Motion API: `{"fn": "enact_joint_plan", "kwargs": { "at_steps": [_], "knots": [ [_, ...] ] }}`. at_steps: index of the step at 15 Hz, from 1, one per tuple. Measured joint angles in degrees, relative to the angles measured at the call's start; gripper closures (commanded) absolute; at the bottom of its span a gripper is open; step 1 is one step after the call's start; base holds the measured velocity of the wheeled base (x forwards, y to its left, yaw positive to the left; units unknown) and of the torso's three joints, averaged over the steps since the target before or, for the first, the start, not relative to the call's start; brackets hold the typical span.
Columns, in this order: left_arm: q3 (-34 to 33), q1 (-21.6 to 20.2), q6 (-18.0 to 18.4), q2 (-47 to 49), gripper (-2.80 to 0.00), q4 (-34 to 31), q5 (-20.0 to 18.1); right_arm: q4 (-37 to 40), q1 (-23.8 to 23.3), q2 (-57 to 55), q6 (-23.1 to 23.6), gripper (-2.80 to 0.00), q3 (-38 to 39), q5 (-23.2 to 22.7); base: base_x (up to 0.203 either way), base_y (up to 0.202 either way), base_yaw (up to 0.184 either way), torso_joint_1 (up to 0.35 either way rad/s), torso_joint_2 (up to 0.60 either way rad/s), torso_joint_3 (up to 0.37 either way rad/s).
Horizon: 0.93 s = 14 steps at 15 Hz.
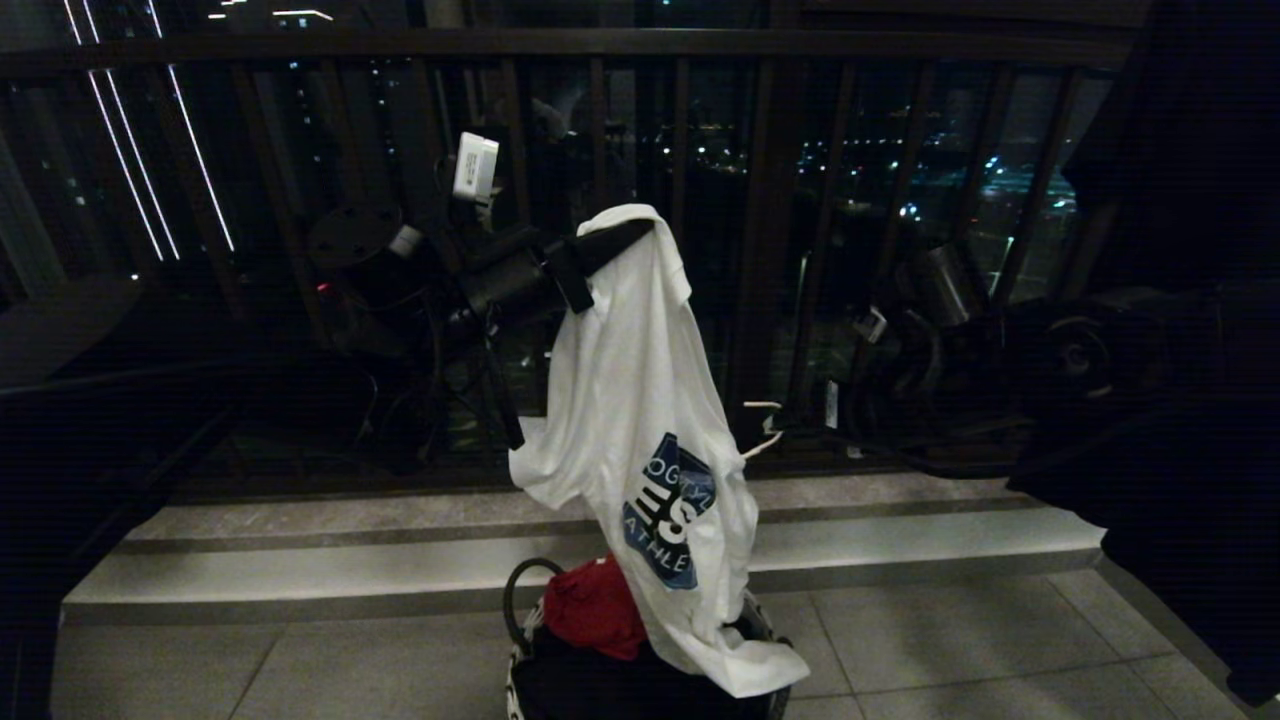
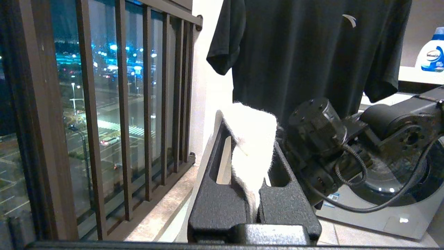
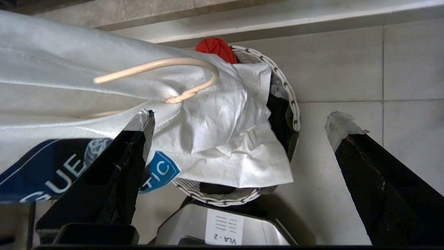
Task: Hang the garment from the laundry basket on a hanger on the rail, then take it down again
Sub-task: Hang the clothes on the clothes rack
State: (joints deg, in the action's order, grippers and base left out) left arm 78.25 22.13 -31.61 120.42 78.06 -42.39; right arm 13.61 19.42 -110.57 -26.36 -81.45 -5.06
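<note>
My left gripper (image 1: 612, 243) (image 2: 250, 121) is raised in front of the balcony bars and shut on a fold of the garment (image 1: 640, 420), a white T-shirt with a blue chest graphic. The shirt hangs down from it, and its lower end rests on the laundry basket (image 1: 517, 672) (image 3: 288, 100) on the floor. The hanger (image 3: 173, 79) shows as a pale hook with a twisted neck lying against the shirt (image 3: 215, 139); its hook also peeks out at the shirt's right edge (image 1: 765, 430). My right gripper (image 3: 239, 128) is open beside the shirt, above the basket. The rail is out of view.
A red cloth (image 1: 595, 605) and dark clothes lie in the basket. The dark balcony railing (image 1: 600, 45) stands behind, with a stone step (image 1: 400, 560) below it. To the right hang a black T-shirt (image 2: 305, 52), with a detergent bottle (image 2: 432, 52) and a washing machine (image 2: 381, 205) nearby.
</note>
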Motion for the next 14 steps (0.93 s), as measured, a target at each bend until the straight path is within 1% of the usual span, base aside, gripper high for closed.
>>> {"fn": "enact_joint_plan", "kwargs": {
  "at_steps": [9,10,12,14],
  "knots": [
    [0.6,-0.1,0.0,0.3,0.0,0.0,0.0,-4.6,-0.1,-1.7,-1.2,-2.8,1.4,0.1,0.0,0.0,0.0,0.0,0.0,0.0],
    [0.8,-0.1,0.0,0.3,0.0,0.0,0.0,-5.8,-0.1,-1.8,-2.0,-2.8,1.8,0.1,0.0,0.0,0.0,0.0,0.0,0.0],
    [0.9,-0.2,0.0,0.4,0.0,0.0,0.0,-10.6,-0.1,-2.4,-4.5,-2.8,2.9,0.2,0.0,0.0,0.0,0.0,0.0,0.0],
    [1.0,-0.4,0.0,0.4,0.0,0.0,0.0,-13.3,-0.1,-3.4,-5.0,-2.8,3.7,0.2,0.0,0.0,0.0,0.0,0.0,0.0]
  ]
}}
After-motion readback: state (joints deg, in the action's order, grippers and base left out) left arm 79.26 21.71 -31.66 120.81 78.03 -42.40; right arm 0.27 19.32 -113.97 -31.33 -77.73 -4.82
